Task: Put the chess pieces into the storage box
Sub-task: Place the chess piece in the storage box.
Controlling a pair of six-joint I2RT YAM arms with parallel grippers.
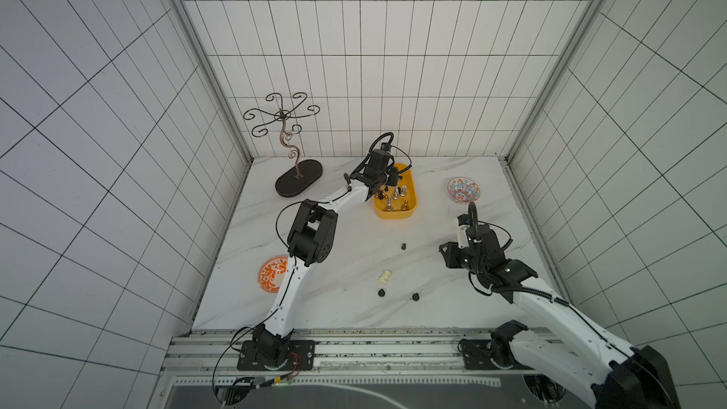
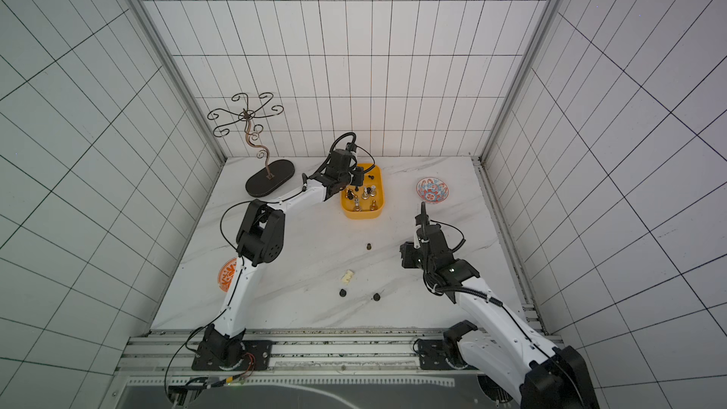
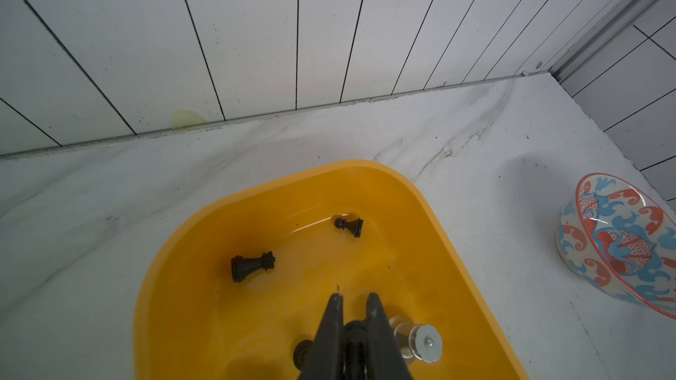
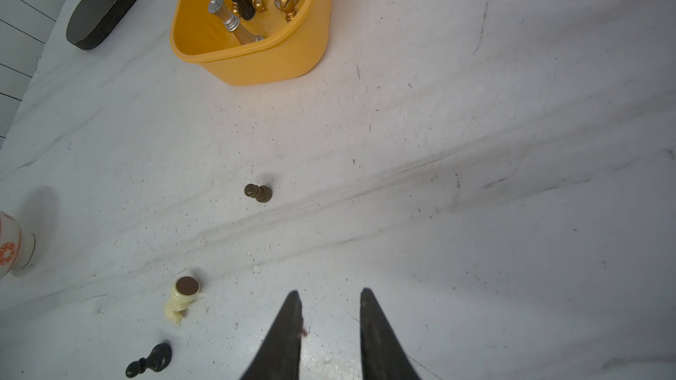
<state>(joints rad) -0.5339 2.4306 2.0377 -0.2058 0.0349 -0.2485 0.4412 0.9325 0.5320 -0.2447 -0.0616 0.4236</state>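
Left gripper (image 3: 353, 297) hung low inside the storage box (image 3: 420, 195), jaws a sliver apart with something dark between them, and I could not tell whether it gripped a piece. Right gripper (image 4: 331, 297) hovered open and empty over the worktop (image 4: 475, 140), near a brown pawn (image 4: 258, 192), a toppled cream piece (image 4: 179, 299) and two black pawns (image 1: 381, 292). Silver and gold chess pieces (image 4: 223, 12) already sat in the box.

The left hand (image 1: 392, 179) hangs over the storage box (image 1: 393, 214) holding metallic chess pieces (image 1: 396, 192); a cream piece (image 1: 385, 276) and three dark pieces (image 1: 403, 246) lie on the surface (image 1: 334, 261)
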